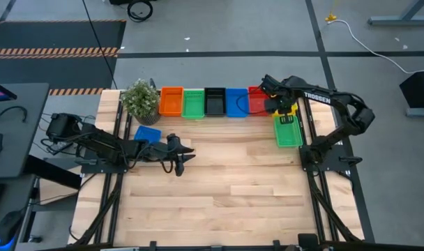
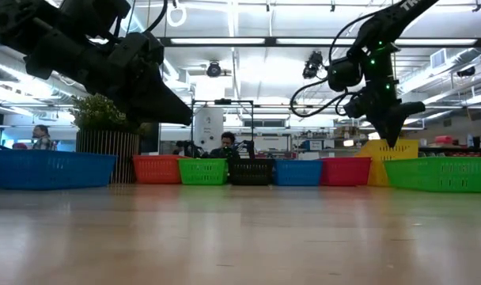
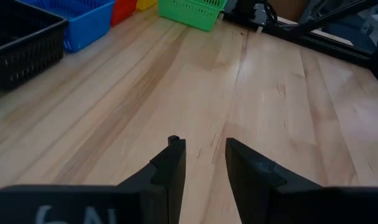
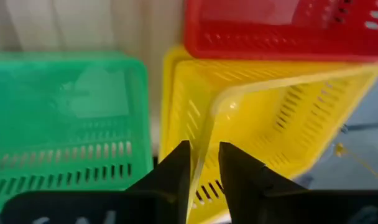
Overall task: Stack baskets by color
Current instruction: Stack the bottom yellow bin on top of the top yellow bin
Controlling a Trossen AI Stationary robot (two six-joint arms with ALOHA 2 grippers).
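Note:
Along the table's far edge stand an orange (image 1: 171,101), a green (image 1: 193,103), a black (image 1: 214,101), a blue (image 1: 236,102) and a red basket (image 1: 256,100). To the right of the red one a yellow basket (image 4: 282,106) sits tilted, next to a second green basket (image 1: 289,131). My right gripper (image 4: 204,165) points down over the yellow basket, open, one finger on each side of its rim. My left gripper (image 3: 204,155) hangs open over bare wood at mid-left, near another blue basket (image 1: 147,134). My right gripper comes from above, pointing down, with the yellow basket's corner rim (image 4: 207,143) running between its two fingers. A gap shows on either side of the rim, and I cannot tell whether either finger touches it.
A potted plant (image 1: 140,97) stands at the far left end of the basket row. The wide middle and near part of the wooden table (image 1: 219,188) is bare. A person sits in the room beyond the table (image 2: 227,144).

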